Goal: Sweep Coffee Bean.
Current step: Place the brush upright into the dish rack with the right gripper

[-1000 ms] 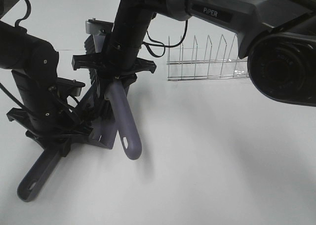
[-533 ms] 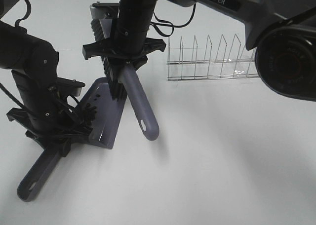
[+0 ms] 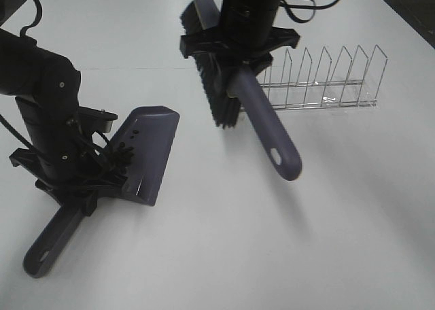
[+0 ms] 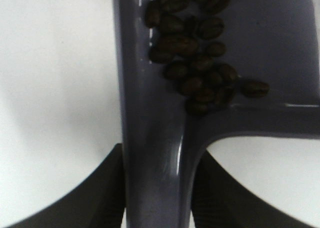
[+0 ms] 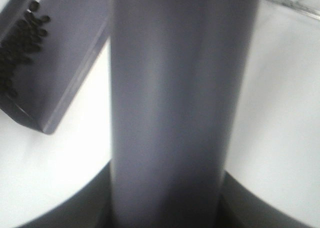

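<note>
Left gripper (image 3: pixel 70 185) clamped on dustpan (image 3: pixel 153 141) handle, right gripper (image 3: pixel 234 43) clamped on brush (image 3: pixel 264 123) handle. Risk: dustpan tips lip-down, coffee beans (image 4: pixel 199 63) roll out onto surface (image 3: pixel 285 255).

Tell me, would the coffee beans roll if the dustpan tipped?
Probably yes: the coffee beans are small, smooth ovals lying loose, so they would likely slide or roll. The dustpan looks glossy, so little would grip them. Its raised back edge, where they pile, wouldn't stop them if the lip tipped down.
</note>
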Robot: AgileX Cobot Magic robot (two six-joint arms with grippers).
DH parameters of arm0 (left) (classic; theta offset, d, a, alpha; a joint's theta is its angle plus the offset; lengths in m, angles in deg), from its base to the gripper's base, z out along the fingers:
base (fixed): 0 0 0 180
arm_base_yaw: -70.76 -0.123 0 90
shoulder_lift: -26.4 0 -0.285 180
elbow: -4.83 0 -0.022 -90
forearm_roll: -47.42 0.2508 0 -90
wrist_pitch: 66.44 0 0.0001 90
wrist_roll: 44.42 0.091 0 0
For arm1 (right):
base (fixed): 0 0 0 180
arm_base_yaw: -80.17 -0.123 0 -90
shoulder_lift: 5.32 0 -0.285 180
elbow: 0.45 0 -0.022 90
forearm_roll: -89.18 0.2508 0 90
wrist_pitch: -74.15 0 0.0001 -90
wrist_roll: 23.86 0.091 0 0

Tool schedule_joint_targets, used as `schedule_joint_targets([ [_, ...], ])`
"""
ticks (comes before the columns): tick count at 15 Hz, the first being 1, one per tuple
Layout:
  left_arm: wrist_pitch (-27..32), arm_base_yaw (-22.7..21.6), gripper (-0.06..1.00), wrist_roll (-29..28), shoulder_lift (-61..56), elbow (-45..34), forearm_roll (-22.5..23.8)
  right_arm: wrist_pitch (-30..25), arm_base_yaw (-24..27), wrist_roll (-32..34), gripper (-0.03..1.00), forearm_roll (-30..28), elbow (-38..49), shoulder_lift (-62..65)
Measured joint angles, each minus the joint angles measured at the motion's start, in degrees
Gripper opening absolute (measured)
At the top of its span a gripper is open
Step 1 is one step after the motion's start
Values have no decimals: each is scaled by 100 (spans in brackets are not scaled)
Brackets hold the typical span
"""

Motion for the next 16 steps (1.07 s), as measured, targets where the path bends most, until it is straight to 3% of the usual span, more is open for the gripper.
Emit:
schedule_joint_targets([
  [1,0,0,32,17,0,0,-11,-11,372,-195,33,138,963,458],
  [5,-6,0,32,40,0,0,-69,-23,796,-223,33,-218,1856,693],
  [11,11,0,32,46,0,0,-155,-6,831,-218,33,-940,2005,441],
  [16,46,0,32,46,6,11,-189,0,1243,-229,33,-854,2005,201],
])
